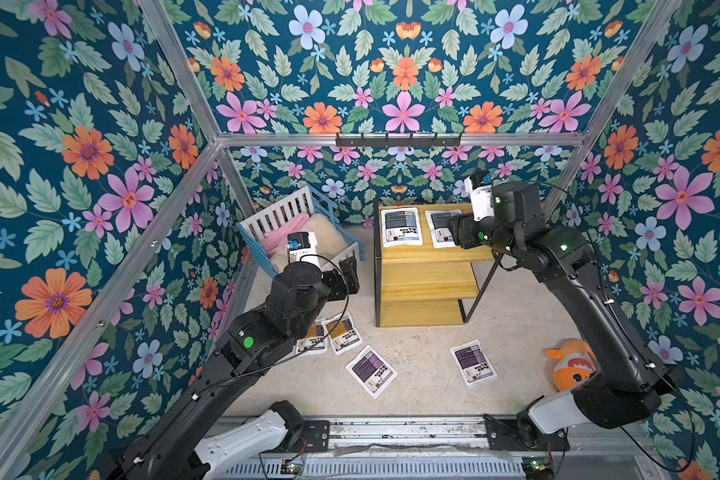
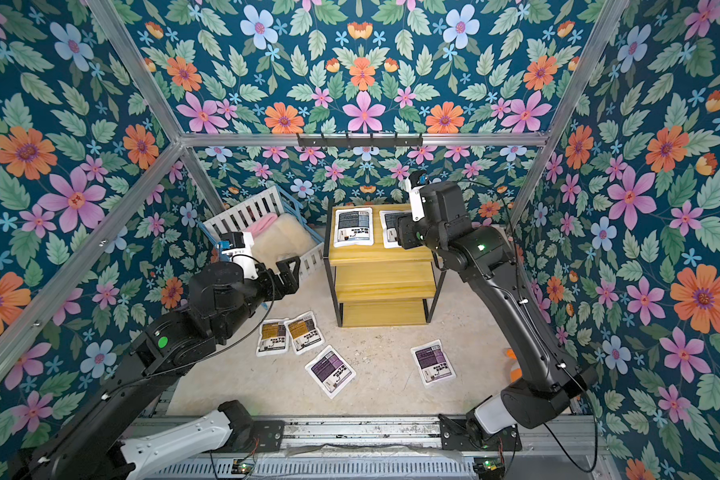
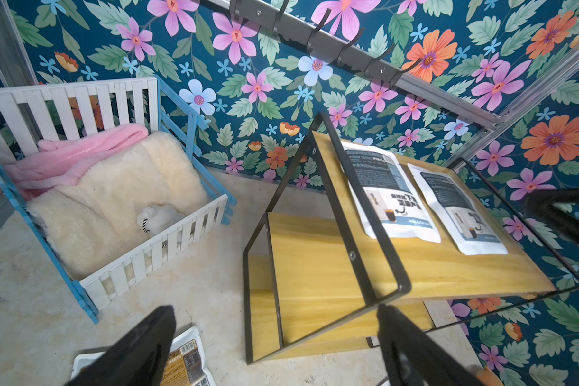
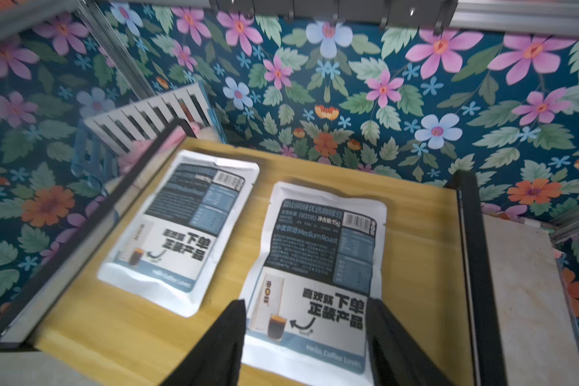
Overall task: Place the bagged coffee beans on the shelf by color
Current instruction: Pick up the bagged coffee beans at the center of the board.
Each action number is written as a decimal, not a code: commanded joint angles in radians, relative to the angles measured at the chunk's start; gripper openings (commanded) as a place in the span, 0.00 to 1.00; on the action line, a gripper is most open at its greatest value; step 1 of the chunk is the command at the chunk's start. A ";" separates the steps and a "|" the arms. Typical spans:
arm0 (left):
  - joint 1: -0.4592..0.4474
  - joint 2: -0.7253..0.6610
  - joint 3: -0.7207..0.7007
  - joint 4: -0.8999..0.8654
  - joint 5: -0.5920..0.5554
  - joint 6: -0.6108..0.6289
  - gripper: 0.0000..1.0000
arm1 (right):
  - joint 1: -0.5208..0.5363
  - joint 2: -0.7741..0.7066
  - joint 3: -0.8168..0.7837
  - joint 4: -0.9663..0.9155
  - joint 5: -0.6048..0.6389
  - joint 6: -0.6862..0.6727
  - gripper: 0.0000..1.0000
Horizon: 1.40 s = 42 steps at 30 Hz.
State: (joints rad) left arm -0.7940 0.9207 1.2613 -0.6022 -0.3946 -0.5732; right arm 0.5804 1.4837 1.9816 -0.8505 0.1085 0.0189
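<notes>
Counting tiers, you had one colour shelved: both blue-grey-labelled white pouches (image 4: 178, 230) lay flat on the yellow-board, black-framed shelf's (image 1: 425, 282) top tier, the right gripper (image 4: 305, 302) spread over one. The purple-labelled pouches (image 1: 371, 370) and the yellow-brown-labelled pouches (image 1: 341, 332) lay on the floor; the left gripper (image 3: 274, 309) gaped empty.

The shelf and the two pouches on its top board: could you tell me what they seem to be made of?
Shelf: yellow boards, likely varnished wood, grain lines visible; frame thin matte black, probably metal, with screws. Pouches: smooth white film, plastic or foil laminate, faint sheen.
</notes>
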 commanded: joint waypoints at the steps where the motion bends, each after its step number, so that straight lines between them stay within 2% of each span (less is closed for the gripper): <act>1: 0.001 -0.059 -0.059 0.014 -0.003 -0.032 0.99 | 0.001 -0.045 0.008 0.048 -0.075 0.012 0.66; 4: 0.001 -0.124 -0.110 -0.006 -0.002 -0.068 0.99 | 0.001 -0.131 -0.061 0.114 -0.120 0.069 0.67; 6: 0.001 -0.142 -0.127 -0.060 0.014 -0.095 0.99 | 0.001 -0.219 -0.168 0.160 -0.186 0.127 0.67; 11: 0.001 -0.141 -0.220 -0.204 0.049 -0.221 0.99 | 0.001 -0.546 -0.565 0.269 -0.406 0.362 0.67; 15: 0.001 -0.157 -0.372 -0.179 0.126 -0.311 0.99 | 0.000 -0.790 -0.885 0.327 -0.616 0.581 0.65; 19: 0.001 -0.183 -0.503 -0.117 0.184 -0.412 0.88 | 0.005 -0.994 -1.232 0.440 -0.782 0.750 0.55; 21: 0.001 -0.179 -0.565 -0.083 0.226 -0.482 0.81 | 0.024 -1.079 -1.360 0.468 -0.717 0.781 0.53; 24: -0.001 -0.171 -0.653 -0.033 0.293 -0.566 0.76 | 0.082 -1.130 -1.548 0.570 -0.611 0.833 0.48; 26: -0.003 -0.185 -0.707 -0.003 0.318 -0.609 0.72 | 0.179 -1.112 -1.661 0.688 -0.468 0.895 0.45; 28: -0.004 -0.208 -0.753 0.021 0.334 -0.648 0.68 | 0.306 -1.022 -1.731 0.833 -0.329 0.926 0.44; 30: -0.008 -0.229 -0.790 0.042 0.351 -0.687 0.66 | 0.414 -0.840 -1.746 0.973 -0.241 0.927 0.44; 32: -0.021 -0.236 -0.819 0.051 0.362 -0.711 0.65 | 0.483 -0.606 -1.706 1.095 -0.227 0.894 0.44; 35: -0.049 -0.230 -0.840 0.047 0.337 -0.748 0.63 | 0.493 -0.343 -1.645 1.252 -0.275 0.862 0.44; 38: -0.070 -0.205 -0.873 0.066 0.317 -0.805 0.61 | 0.494 -0.167 -1.600 1.363 -0.297 0.839 0.44; 42: -0.083 -0.167 -0.898 0.118 0.322 -0.820 0.59 | 0.495 -0.036 -1.553 1.431 -0.263 0.807 0.41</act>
State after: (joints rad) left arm -0.8703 0.7441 0.3695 -0.5350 -0.0570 -1.3567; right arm 1.0737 1.3937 0.4030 0.4328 -0.1890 0.8688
